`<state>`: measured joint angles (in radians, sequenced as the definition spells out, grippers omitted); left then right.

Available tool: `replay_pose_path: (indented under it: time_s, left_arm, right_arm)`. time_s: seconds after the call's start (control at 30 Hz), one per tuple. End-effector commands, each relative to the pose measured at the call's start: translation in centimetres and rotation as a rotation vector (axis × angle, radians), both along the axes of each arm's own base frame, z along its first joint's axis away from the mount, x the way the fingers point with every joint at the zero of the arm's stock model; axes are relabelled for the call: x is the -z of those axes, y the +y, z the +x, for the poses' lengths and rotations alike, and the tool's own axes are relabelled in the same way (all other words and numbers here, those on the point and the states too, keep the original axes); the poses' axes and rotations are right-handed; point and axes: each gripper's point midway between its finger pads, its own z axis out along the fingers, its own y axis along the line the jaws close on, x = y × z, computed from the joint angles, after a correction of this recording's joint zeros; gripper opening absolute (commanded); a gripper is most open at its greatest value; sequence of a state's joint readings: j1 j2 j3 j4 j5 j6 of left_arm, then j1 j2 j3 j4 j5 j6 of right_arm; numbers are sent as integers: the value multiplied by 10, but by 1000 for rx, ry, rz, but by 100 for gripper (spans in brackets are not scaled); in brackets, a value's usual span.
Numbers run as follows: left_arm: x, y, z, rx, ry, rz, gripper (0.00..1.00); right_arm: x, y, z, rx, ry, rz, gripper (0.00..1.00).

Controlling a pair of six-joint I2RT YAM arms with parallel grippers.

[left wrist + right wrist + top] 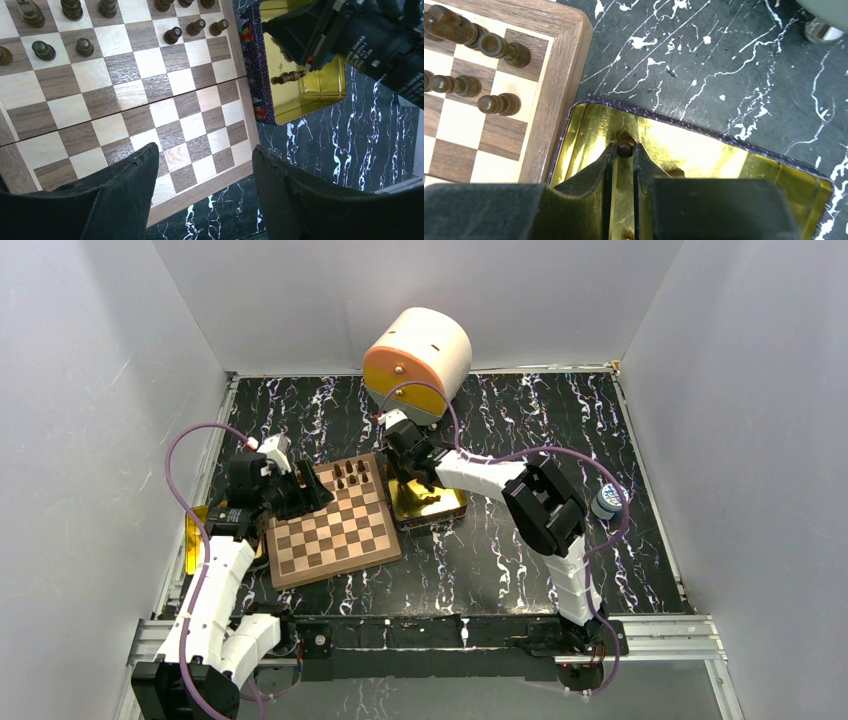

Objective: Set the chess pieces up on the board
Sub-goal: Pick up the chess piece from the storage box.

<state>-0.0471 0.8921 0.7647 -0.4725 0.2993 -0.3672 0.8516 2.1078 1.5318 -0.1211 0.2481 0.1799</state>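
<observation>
Right fingers (594,175) are pinched on a tiny dark brown chess piece (625,145) inside the gold rectangular tin (684,145). Checkered wooden board (559,100) sits just left of the tin, under the spread left fingers (120,190).

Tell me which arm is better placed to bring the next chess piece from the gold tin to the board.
Right. The right gripper is inside the tin, closed on a piece; the left gripper hovers open over the board.

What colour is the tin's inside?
Shiny gold inside the rectangular metal tin; right wrist view shows it best.
</observation>
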Motion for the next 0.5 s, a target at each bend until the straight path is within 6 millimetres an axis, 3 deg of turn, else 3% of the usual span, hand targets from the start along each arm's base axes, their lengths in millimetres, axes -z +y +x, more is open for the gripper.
replay_pose_path:
  time_s: [0.0,0.3,0.47]
  left_arm:
    - [-23,6,6,-36,-61,12,66]
    - [-41,25,7,-93,-92,108,66]
    - [-54,32,6,-117,-124,138,66]
  right_arm:
    - [-68,5,2,4,-67,87,17]
    - [-103,10,-17,-27,-53,152,19]
    - [-118,24,-37,-68,-24,227,20]
